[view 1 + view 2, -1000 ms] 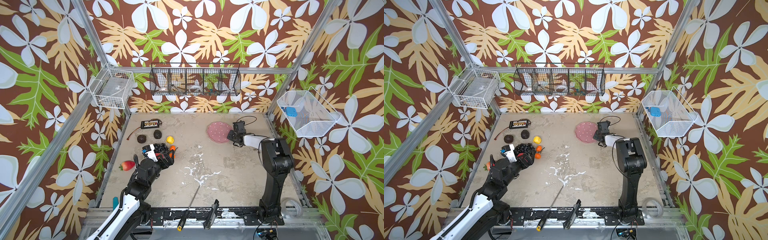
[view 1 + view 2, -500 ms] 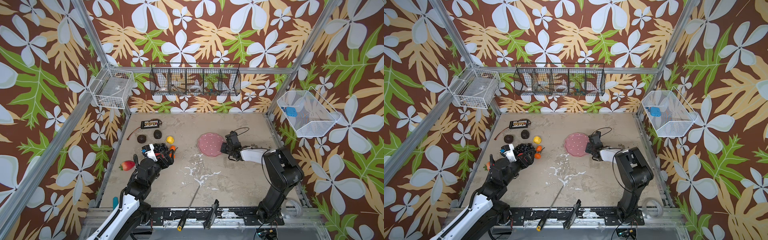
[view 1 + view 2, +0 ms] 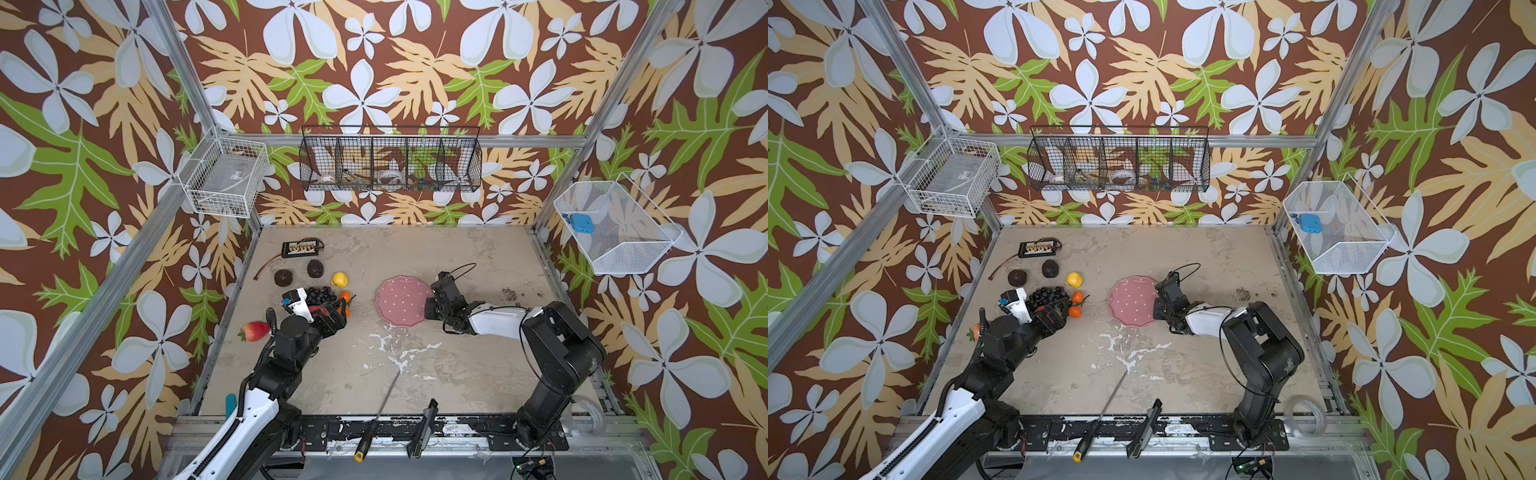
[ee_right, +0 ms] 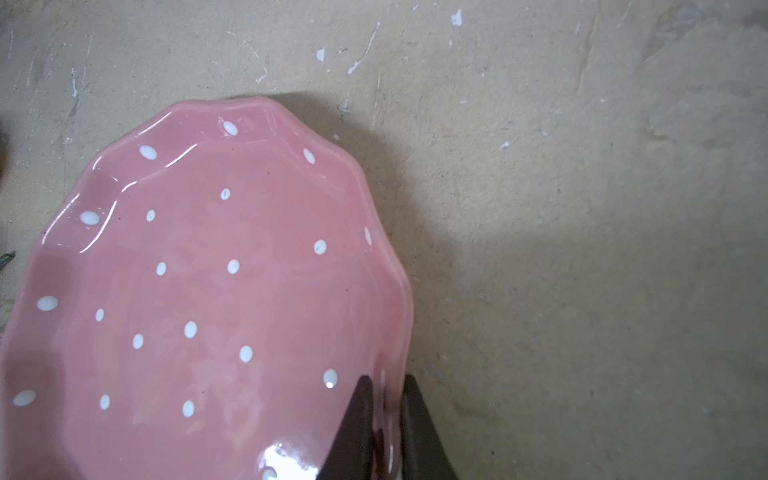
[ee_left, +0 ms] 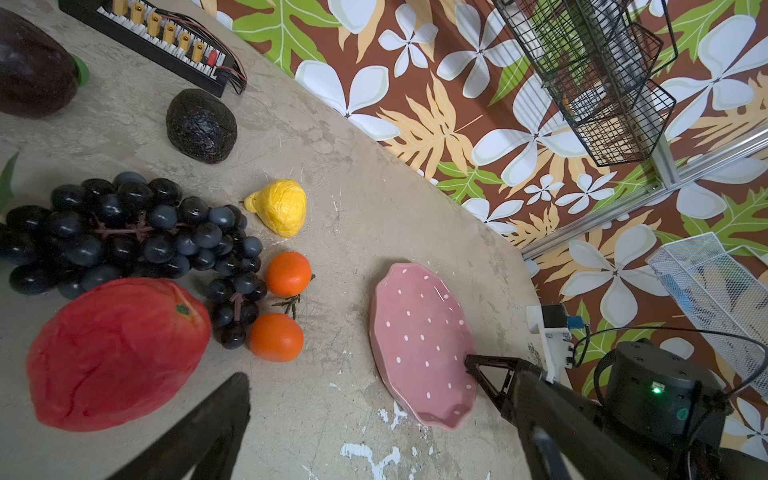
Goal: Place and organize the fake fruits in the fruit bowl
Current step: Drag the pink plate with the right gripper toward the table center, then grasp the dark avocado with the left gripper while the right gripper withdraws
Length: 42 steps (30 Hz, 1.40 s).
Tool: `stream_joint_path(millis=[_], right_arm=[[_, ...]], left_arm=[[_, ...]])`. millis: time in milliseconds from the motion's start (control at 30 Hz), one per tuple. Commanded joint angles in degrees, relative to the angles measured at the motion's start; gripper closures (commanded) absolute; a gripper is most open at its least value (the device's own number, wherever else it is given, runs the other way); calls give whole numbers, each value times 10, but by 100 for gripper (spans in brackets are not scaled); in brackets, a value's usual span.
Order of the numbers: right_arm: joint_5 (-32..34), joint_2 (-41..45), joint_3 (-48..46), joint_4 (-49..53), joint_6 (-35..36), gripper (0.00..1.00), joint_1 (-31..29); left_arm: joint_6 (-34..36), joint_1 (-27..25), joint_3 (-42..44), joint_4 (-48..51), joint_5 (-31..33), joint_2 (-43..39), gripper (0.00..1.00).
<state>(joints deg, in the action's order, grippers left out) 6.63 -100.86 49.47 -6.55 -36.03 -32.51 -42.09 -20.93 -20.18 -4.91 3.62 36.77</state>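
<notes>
Right gripper [image 4: 384, 395] is pinched onto the fruit bowl [image 4: 199, 282] rim. Left gripper [image 3: 333, 316] has its jaws spread wide, holding nothing, near the red apple [image 5: 112, 353] and grape bunch [image 5: 124, 232].

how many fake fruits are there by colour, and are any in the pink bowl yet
red: 2 (apple, strawberry)
yellow: 1 (lemon)
orange: 2 (orange nearer the lemon, orange nearer the apple)
dark: 3 (grape bunch, avocado, dark brown piece)
total: 8
in the fruit bowl: 0
</notes>
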Motion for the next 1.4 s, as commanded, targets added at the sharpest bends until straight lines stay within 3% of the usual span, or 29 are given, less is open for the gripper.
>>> stream_joint_path(millis=[0,133,367,500,733,933,1100,1167,1367], right_arm=[[-6,-6,4,10,-3,86,-1],[-2,5,1,9,-1,81,-2],[-8,56,-8,17,11,56,-2],[-17,113,-20,29,27,42,-2],[-37,258,-74,52,60,37,-2],[-37,396,-128,94,83,33,-2],[-48,486,-172,119,84,32,-2],[-49,516,-184,132,84,30,-2],[-62,582,-209,162,97,20,-2]], left_arm=[[-1,0,-6,0,1,-1,0],[-3,0,-9,3,2,5,0],[2,0,-57,76,61,46,0],[22,1,-129,104,81,115,0],[48,0,-256,143,76,283,1],[68,8,-330,158,214,377,0],[97,69,-396,149,179,492,2],[118,80,-442,173,206,555,1],[161,106,-588,258,202,698,5]])
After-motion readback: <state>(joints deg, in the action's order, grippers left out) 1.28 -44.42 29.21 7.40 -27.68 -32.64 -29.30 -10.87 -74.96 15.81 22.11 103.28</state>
